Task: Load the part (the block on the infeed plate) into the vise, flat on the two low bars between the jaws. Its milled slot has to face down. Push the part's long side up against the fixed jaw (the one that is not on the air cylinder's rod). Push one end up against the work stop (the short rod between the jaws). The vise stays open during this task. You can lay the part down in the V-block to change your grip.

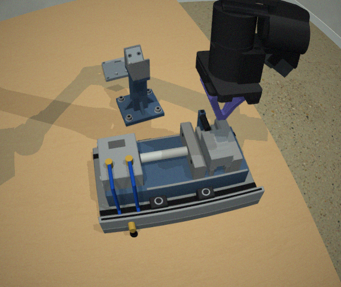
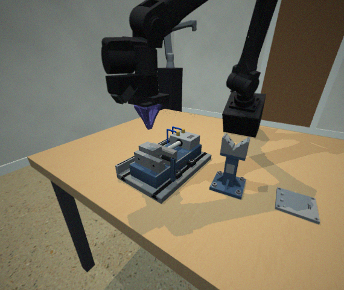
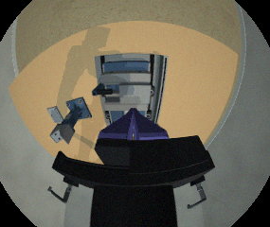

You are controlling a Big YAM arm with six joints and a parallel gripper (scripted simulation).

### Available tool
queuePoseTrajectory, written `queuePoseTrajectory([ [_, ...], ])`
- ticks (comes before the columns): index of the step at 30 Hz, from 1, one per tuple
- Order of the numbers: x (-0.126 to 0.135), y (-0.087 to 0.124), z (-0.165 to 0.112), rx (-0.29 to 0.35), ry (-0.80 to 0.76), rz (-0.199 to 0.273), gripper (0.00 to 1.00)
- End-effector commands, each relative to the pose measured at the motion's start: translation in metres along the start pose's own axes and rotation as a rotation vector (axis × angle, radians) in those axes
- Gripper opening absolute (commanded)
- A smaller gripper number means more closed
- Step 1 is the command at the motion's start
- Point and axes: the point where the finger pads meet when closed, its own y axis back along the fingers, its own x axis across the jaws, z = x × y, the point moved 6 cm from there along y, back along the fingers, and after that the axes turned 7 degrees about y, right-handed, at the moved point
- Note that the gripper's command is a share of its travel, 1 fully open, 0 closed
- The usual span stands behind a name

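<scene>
The grey part [image 1: 218,144] lies in the vise [image 1: 176,176], between the moving jaw [image 1: 191,149] on the cylinder rod [image 1: 164,154] and the fixed jaw at the vise's right end. A dark notch shows low on the part's near end. The black work stop [image 1: 204,122] stands at the far end of the part, but I cannot tell if they touch. My gripper [image 1: 221,117] hangs above the fixed-jaw end with its purple fingers shut and nothing between them. It also shows in the exterior view [image 2: 148,126] and in the wrist view [image 3: 133,116].
The V-block [image 1: 138,66] on its blue stand is behind the vise. The flat infeed plate [image 1: 113,69] lies beyond it with nothing on it. The table's right edge runs close to the vise. A second dark arm base [image 2: 244,115] stands at the back.
</scene>
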Motion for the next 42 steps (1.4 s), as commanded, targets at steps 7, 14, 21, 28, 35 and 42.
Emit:
queuePoseTrajectory([
  [7, -0.008, 0.007, 0.004, -0.006, -0.006, -0.010, 0.00],
  [14, -0.008, 0.007, 0.004, -0.006, -0.006, -0.010, 0.00],
  [21, -0.038, 0.012, 0.009, -0.022, 0.003, -0.017, 0.00],
  [28, -0.042, -0.003, -0.004, 0.009, 0.013, 0.013, 0.00],
  [35, -0.039, 0.013, 0.002, -0.023, 0.025, -0.006, 0.00],
  [42, -0.042, 0.003, 0.000, -0.006, 0.012, 0.004, 0.00],
])
